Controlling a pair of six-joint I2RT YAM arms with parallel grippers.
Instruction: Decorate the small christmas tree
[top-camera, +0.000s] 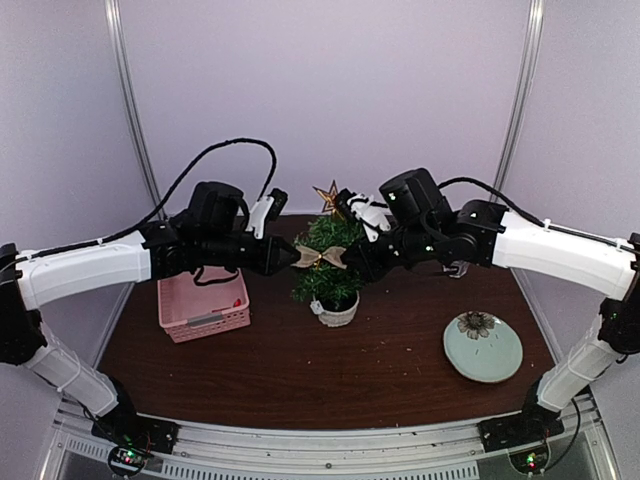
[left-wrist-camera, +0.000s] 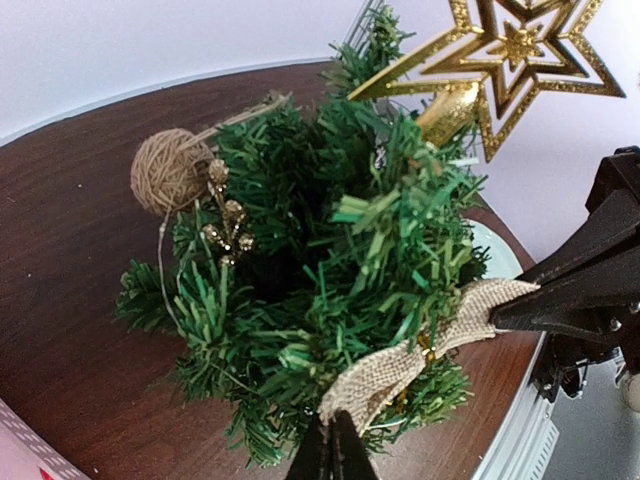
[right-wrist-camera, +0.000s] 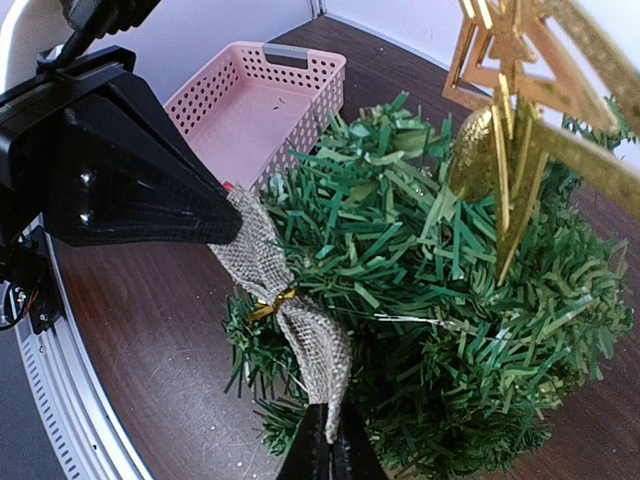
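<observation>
- I have the small christmas tree (top-camera: 330, 285) mid-table in a white pot (top-camera: 337, 312), with a gold star (top-camera: 327, 197) on top.
- A burlap bow (top-camera: 322, 257) lies against its foliage.
- The left gripper (top-camera: 288, 257) and right gripper (top-camera: 352, 263) are each clenched on one end of the bow, with the tree between and just behind the fingertips.
- A pink basket (top-camera: 203, 305) sits to the left and a plate (top-camera: 483, 346) to the right.

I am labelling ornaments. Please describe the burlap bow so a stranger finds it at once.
Find the small christmas tree at centre. The burlap bow lies across its front, pinched by the left gripper and right gripper. Unlike the gold star on top, it is beige cloth.

Overhead; opposed wrist close-ups sharing tree (left-wrist-camera: 320, 260)
</observation>
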